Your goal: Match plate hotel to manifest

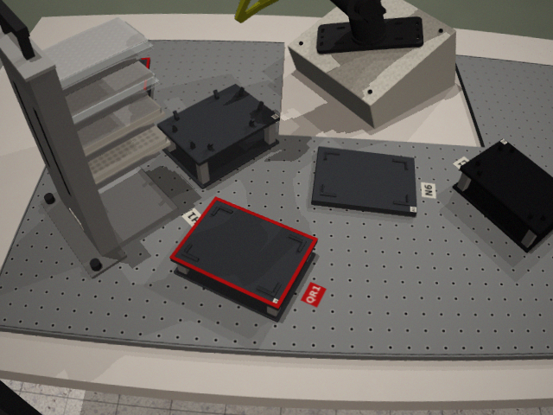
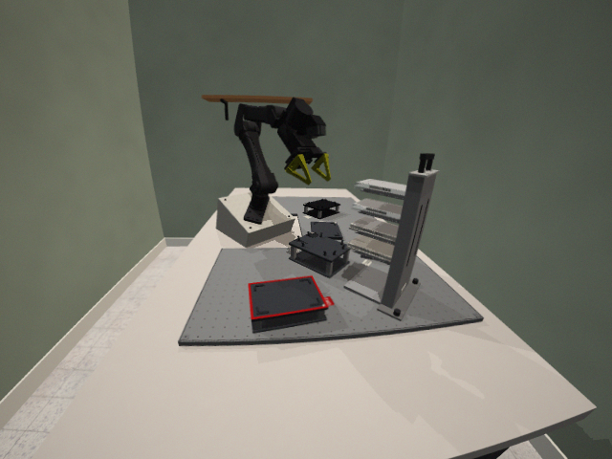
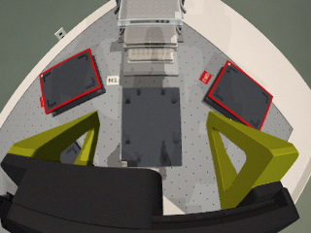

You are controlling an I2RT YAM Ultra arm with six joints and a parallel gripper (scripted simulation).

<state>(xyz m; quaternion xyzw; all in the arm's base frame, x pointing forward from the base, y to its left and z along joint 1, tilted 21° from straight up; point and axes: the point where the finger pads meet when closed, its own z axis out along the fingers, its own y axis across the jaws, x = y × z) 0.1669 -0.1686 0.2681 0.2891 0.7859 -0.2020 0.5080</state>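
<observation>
The plate hotel H1 (image 1: 66,134) stands at the left of the breadboard, and also shows in the exterior view (image 2: 404,237) and the wrist view (image 3: 151,19). Its shelves hold pale plates stacked one above another. A plate with visible wells (image 1: 129,151) lies on a lower shelf and juts out at the front. No ID label can be read. My gripper (image 2: 307,167) hangs high above the table, between the arm base and the hotel. It is open and empty, with its yellow fingers wide apart in the wrist view (image 3: 162,149).
The red-edged nest QR1 (image 1: 243,252) is bare. A second red-edged nest (image 3: 240,93) is bare too. A black nest with pegs (image 1: 219,129) stands in front of the hotel. The flat nest N6 (image 1: 364,181) and a raised black nest (image 1: 505,192) lie to the right. The arm base block (image 1: 371,62) stands at the back.
</observation>
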